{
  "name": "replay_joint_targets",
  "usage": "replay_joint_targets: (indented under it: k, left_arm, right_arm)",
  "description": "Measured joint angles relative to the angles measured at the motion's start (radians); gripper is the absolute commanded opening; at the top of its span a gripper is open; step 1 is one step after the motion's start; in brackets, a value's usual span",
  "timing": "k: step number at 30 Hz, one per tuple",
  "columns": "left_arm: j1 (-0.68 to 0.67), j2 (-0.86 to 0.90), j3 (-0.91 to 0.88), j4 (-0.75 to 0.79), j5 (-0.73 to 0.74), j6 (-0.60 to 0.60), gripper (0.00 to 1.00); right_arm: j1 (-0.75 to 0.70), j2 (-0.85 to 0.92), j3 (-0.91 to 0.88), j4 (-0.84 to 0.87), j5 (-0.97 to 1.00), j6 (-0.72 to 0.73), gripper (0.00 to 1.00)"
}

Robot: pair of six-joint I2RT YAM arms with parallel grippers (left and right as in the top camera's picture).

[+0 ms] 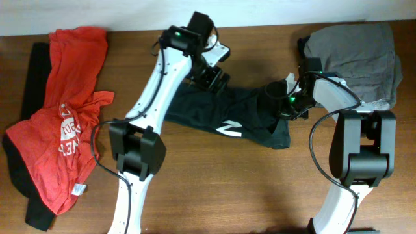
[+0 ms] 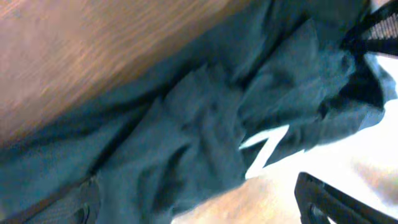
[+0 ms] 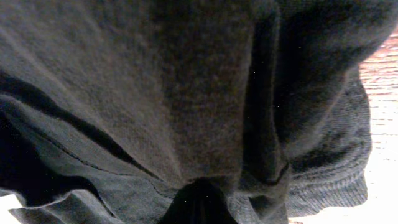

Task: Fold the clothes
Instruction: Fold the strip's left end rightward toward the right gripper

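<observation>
The dark T-shirt (image 1: 221,114) lies bunched across the middle of the table, with one white letter (image 1: 229,129) showing. My left gripper (image 1: 213,79) hovers over its upper left edge, jaws wide open with nothing held. In the left wrist view both fingers (image 2: 320,199) stand far apart over the crumpled shirt (image 2: 205,124). My right gripper (image 1: 281,99) is shut on the shirt's right end. In the right wrist view gathered dark cloth (image 3: 186,93) fills the frame and the shut fingers show dark at the bottom centre. A red T-shirt (image 1: 68,123) with white print lies crumpled at the far left.
A grey garment (image 1: 357,52) lies at the back right, close behind the right arm. A black garment (image 1: 36,78) lies under the red T-shirt at the left edge. Bare wooden table (image 1: 247,188) shows along the front between the two arm bases.
</observation>
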Motion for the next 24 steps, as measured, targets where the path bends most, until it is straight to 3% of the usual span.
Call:
replay_joint_targets:
  k: [5, 7, 12, 13, 14, 16, 24]
  left_arm:
    - [0.076, 0.0, 0.001, -0.085, -0.004, 0.045, 0.93]
    - [0.085, -0.002, -0.014, -0.089, -0.005, 0.064, 0.93]
    - [0.07, -0.002, -0.069, -0.076, -0.003, 0.086, 0.93]
    - [0.068, -0.002, -0.073, -0.074, -0.004, 0.087, 0.93]
    - [0.066, -0.002, -0.074, -0.07, -0.003, 0.09, 0.93]
    - [0.065, -0.002, -0.075, -0.061, -0.003, 0.093, 0.93]
    - [0.072, -0.002, -0.075, -0.058, -0.011, 0.098, 0.98]
  right_arm:
    - [0.0, 0.0, 0.0, 0.0, 0.002, 0.002, 0.04]
    - [0.0, 0.0, 0.0, -0.006, -0.003, 0.003, 0.09]
    - [0.0, 0.0, 0.055, -0.154, -0.003, -0.017, 0.33]
    - [0.0, 0.0, 0.078, -0.179, 0.005, -0.015, 0.39]
    - [0.0, 0.0, 0.095, -0.192, 0.012, -0.019, 0.55]
    - [-0.001, -0.006, 0.131, -0.201, 0.042, -0.01, 0.65]
    - [-0.031, -0.013, 0.137, -0.2, 0.106, 0.01, 0.68]
